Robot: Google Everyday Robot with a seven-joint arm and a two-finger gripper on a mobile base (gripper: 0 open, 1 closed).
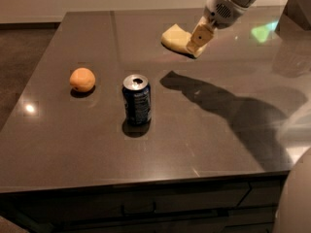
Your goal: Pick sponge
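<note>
In the camera view, the tool hung toward the back of the table, a little right of centre, at the end of a white arm coming in from the upper right. Its cream, blocky fingers were closed onto the right end of the sponge, which stuck out to the tool's left. Only the near finger showed plainly, lying across the foam.

The sponge looked to be off the table. Its shadow lay on the surface well nearer the camera than the tool, apart from the sponge itself. By that, the grasp was made and the lift was under way, so the pick was close to done. The next move called for a steady rise with the grip kept firm, since the hold was on one end only and soft foam can bend or slip out.

The sponge was pale yellow, flat and soft, with rounded, wavy edges. The table was dark, smooth and glossy, throwing back lamp glints. A can, dark blue with a bright metal top, stood upright well to the tool's left and nearer the camera. Farther left sat an orange, round and matt.
</note>
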